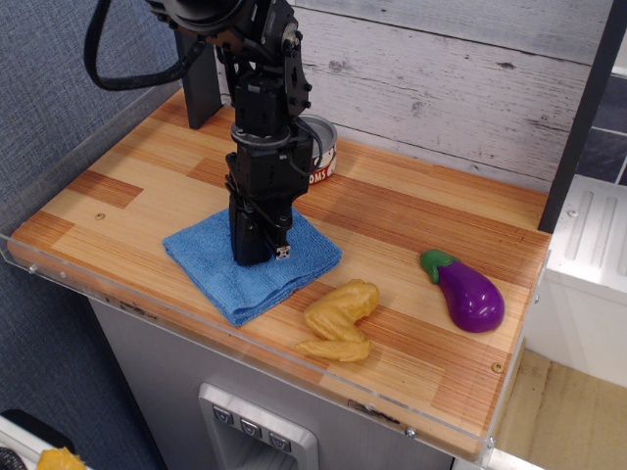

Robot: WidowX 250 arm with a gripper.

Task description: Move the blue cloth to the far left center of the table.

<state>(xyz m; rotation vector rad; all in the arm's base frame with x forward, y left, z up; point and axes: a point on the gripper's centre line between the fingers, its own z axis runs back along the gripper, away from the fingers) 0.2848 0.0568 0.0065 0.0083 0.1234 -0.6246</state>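
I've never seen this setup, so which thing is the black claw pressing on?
On the striped wooden table, look near the front edge, under the claw. There lies the blue cloth: flat, soft and sky-blue, unlike the yellow toy beside it.
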